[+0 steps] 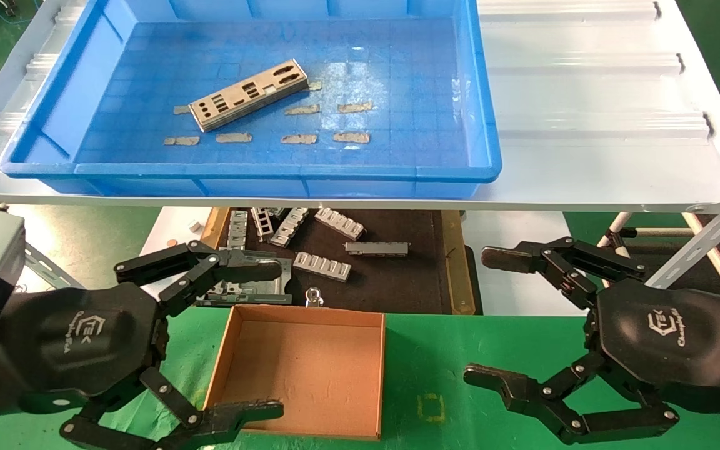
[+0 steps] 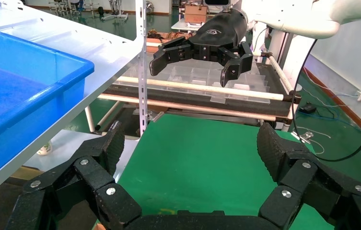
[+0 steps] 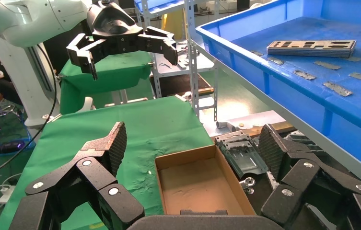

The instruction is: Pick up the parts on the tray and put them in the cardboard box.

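The left gripper hovers low at the near left of the scene with its fingers spread wide and nothing between them, one fingertip over the near left corner of the cardboard box and the other above the box's far left corner. The right gripper hangs at the near right, likewise splayed open and empty, above the green cloth and well apart from the box. The box lies on that cloth between the two grippers, closer to the left one, open-topped and bare inside. Just beyond the box a dark mat carries several ribbed grey brackets scattered across it. Above and behind the mat, a pale metal shelf bears the tray, a wide blue bin with a gridded floor. The parts lie on the tray floor, left of its centre, as a neat stack of thin silver-grey plates with punched cutouts, set at a slant. Around the stack, small ragged grey patches are stuck to the tray floor in rough rows. In the right wrist view the stack shows on the tray with the box below on the cloth.
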